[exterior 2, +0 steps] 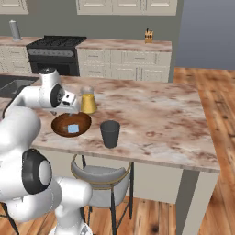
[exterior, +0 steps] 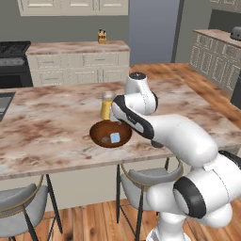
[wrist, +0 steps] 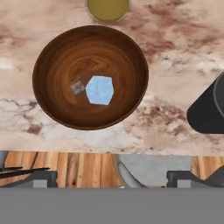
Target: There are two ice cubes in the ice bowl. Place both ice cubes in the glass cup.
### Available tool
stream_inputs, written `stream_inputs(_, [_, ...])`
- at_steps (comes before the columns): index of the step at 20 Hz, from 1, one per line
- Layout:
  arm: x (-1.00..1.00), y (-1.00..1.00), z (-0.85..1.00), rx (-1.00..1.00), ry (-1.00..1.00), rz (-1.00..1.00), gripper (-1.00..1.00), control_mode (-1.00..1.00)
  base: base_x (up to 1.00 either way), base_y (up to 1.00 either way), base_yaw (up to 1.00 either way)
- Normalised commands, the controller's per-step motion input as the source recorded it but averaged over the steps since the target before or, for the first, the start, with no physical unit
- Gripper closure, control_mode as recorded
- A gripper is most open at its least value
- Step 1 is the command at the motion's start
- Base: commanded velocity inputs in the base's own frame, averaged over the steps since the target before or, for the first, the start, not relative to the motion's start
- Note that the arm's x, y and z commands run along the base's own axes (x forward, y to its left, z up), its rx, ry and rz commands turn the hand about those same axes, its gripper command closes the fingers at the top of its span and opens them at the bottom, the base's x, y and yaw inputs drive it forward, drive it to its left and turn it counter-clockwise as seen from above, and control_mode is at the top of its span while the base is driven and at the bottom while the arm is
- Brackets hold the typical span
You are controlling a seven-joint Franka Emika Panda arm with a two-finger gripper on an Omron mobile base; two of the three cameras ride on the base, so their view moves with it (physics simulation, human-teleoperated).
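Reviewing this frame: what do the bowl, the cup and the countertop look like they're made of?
The ice bowl looks like dark reddish-brown wood with a smooth, slightly glossy finish: curved grain bands ring its inside. The glass cup reads as matte, opaque dark grey, so it could be glass or plastic; the look leaves it open. The countertop looks like polished marble or similar stone, pale with rusty-brown veining.
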Motion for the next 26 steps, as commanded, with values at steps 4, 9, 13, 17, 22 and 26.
stream_inputs(4, [0.44,0.19,-0.21,0.00,0.12,0.00,-1.00,-1.00,0.00,0.00,0.00])
stream_inputs(9, [0.44,0.10,-0.29,0.00,0.13,0.00,-1.00,-1.00,0.00,0.00,0.00])
stream_inputs(13, [0.42,0.11,-0.41,0.00,0.15,0.00,-1.00,-1.00,0.00,0.00,0.00])
stream_inputs(17, [0.30,0.11,-0.40,-0.03,0.10,0.00,-1.00,-1.00,0.00,0.00,0.00])
stream_inputs(22, [0.05,0.07,-0.24,-0.07,0.13,0.00,-1.00,-1.00,0.00,0.00,0.00])
stream_inputs(26, [0.18,0.02,-0.35,-0.08,0.10,0.00,-1.00,-1.00,0.00,0.00,0.00])
